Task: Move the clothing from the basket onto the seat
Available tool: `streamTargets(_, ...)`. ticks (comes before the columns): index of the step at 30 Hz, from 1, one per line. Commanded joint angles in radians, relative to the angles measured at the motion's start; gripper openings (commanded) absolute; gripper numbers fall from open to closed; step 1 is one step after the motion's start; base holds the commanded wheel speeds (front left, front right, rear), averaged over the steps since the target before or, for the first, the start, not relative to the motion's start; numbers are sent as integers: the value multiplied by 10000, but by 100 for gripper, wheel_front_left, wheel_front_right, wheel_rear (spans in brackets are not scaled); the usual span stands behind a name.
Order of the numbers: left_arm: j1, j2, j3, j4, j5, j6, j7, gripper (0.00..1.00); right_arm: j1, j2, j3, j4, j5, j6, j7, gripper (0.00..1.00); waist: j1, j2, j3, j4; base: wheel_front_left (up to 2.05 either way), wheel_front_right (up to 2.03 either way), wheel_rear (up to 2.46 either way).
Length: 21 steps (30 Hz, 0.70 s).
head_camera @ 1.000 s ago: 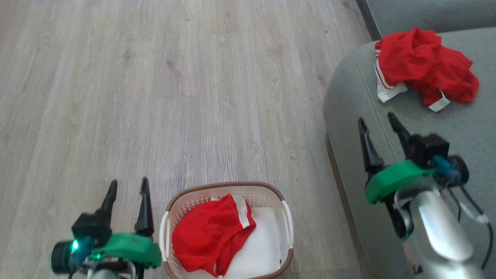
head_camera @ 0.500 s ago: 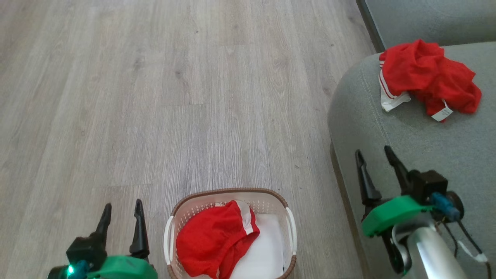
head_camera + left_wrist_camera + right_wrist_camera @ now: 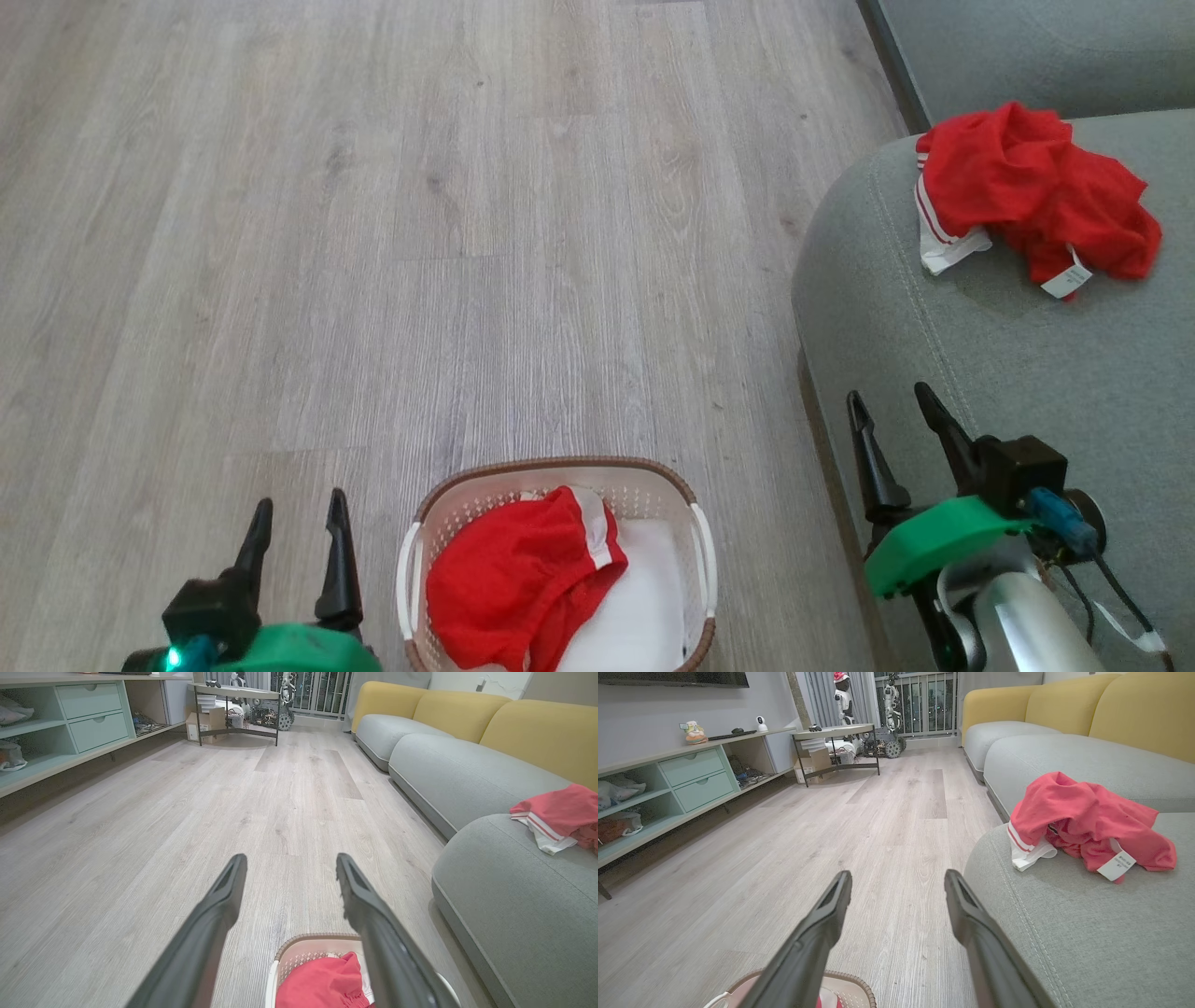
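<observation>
A small oval cream plastic basket with holes in its sides, a brown rim and white handles is seen on the pale grey wood floor, at the bottom of the head view. One bright red garment with white trim is bunched up inside the basket, mostly on its left half. The white bottom of the basket is left bare on the right half.

The second bright red garment is found in a crumpled heap on the big grey-green fabric seat, near the rounded corner and well apart from the basket. Its white striped edge is turned toward the floor side. A small white tag is hung from it and is laid on the cushion. A strip of floor is seen between the basket and the seat.

The left gripper is held over the floor, just left of the basket. Its two dark fingers are spread apart, and nothing is held between them. The right gripper is held by the front edge of the seat, to the right of the basket and well short of the red heap. Its fingers are spread apart too, and nothing is gripped.

In the left wrist view, yellow back cushions are seen behind the grey seats, and a pale green shelf unit with drawers is seen along the left side of the room.
</observation>
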Motion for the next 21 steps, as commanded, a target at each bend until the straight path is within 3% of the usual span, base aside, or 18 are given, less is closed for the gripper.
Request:
streamTargets(1,-286,-20,441,-244,123,-55,-124,100,-287,84,194,-246,39,-4,-66,100,1,0,-2,-1,0,0,0)
streamTargets(12,-321,-137,521,-137,266,-238,-124,100,-227,85,104,-221,98,-4,-66,100,1,0,70,56,0,0,0)
streamTargets(21,-682,-172,22,484,616,-550,-124,100,-225,85,-130,-396,48,-4,-67,100,1,0,409,97,0,0,0)
